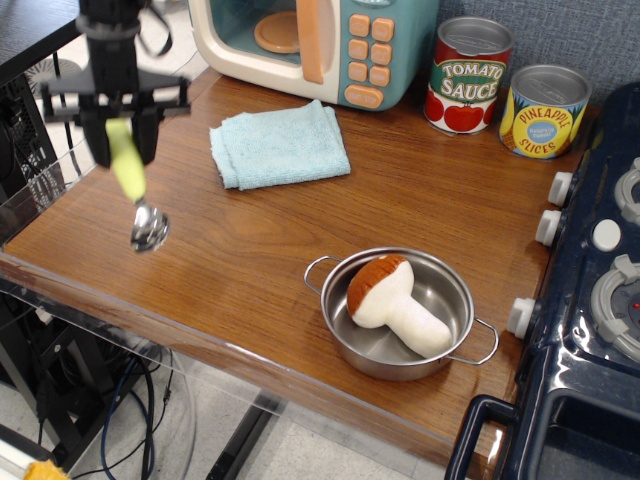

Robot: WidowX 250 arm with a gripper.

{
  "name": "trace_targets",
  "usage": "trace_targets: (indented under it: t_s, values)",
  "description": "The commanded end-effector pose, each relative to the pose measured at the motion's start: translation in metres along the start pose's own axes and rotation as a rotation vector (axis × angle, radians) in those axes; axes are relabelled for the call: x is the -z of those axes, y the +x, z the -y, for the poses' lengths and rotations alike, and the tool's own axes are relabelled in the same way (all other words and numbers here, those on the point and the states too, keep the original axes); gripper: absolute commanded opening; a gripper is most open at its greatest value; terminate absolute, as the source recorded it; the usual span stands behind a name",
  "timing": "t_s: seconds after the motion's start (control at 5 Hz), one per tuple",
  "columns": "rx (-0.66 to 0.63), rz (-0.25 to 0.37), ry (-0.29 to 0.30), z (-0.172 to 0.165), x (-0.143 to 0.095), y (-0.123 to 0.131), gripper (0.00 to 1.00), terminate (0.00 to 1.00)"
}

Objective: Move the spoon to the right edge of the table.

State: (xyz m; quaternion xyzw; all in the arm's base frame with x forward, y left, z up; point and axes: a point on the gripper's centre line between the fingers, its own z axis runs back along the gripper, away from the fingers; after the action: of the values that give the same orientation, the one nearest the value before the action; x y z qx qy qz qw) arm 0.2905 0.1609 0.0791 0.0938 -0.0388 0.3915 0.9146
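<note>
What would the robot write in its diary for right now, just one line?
gripper: shut on spoon | spoon: hanging bowl-down above table | near left end | not placed

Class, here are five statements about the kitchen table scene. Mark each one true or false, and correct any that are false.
1. The gripper holds the spoon by its yellow-green handle. True.
2. The spoon hangs with its metal bowl pointing up. False: the bowl points down.
3. The plush mushroom lies inside the metal pot. True.
4. The folded blue cloth lies inside the pot. False: it lies on the table, in front of the toy microwave.
5. Only one can stands on the table. False: two stand there, the tomato sauce can and the pineapple slices can.
</note>
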Motion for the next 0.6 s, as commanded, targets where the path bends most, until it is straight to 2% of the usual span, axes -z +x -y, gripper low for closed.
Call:
trace_targets:
  t_s: [0.0, 0.2, 0.4]
  values:
    - [0.176, 0.187, -0.124, 0.040, -0.076, -0.023, 0.00, 0.00]
    - [0.246, 0.195, -0.161, 0.072, -0.095, -0.035, 0.00, 0.00]
    - [0.298, 0.201, -0.173, 0.106, -0.105, -0.046, 0.00, 0.00]
